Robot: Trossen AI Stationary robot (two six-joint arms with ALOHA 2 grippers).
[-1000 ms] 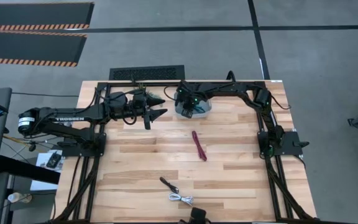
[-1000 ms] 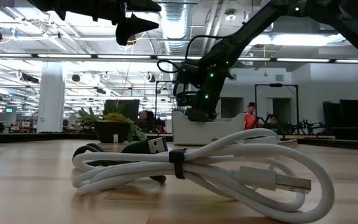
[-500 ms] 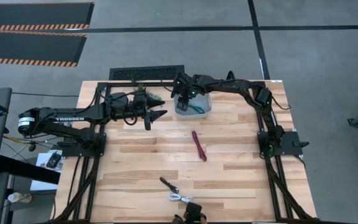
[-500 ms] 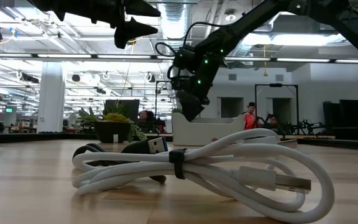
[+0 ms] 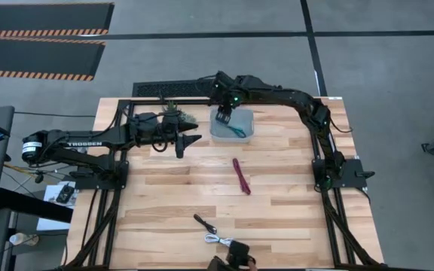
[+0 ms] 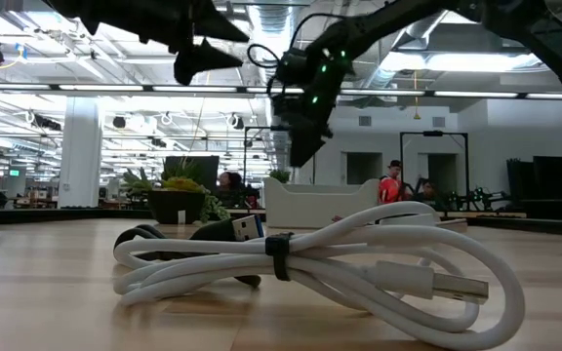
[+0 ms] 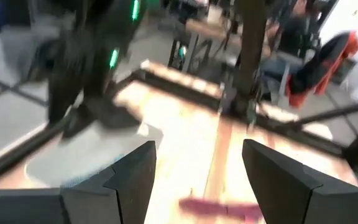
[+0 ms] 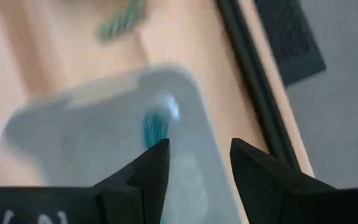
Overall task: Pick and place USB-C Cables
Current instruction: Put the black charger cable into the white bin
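While the right gripper (image 5: 223, 115) hangs above the far edge of the clear plastic bin (image 5: 244, 134) at the back of the wooden table (image 5: 292, 196), its two fingers stand apart with nothing between them, as the right wrist view shows. Inside that bin lies the teal cable (image 5: 236, 131), a small bright bundle against the bin's pale floor, seen also past the right fingers (image 8: 151, 171). The left gripper (image 5: 193, 133) is held out level over the table's back left part, near the small green potted plant (image 5: 173, 111), pointing toward the bin; its fingers (image 7: 135, 177) are spread wide and empty.

Out on the bare boards, the maroon-magenta cable (image 5: 241, 175) lies stretched at a slant near the table's middle, well apart from the bin. Nearer the front edge, the black cable (image 5: 204, 223) lies just beside the white coiled cable (image 5: 220, 240). From table height, the white coiled cable (image 6: 359, 268) fills the foreground, bound by a dark tie at its middle, with the black cable (image 6: 198, 237) touching or lying right behind it. Beyond the table, a person in a red top (image 6: 392, 183) shows in the room.
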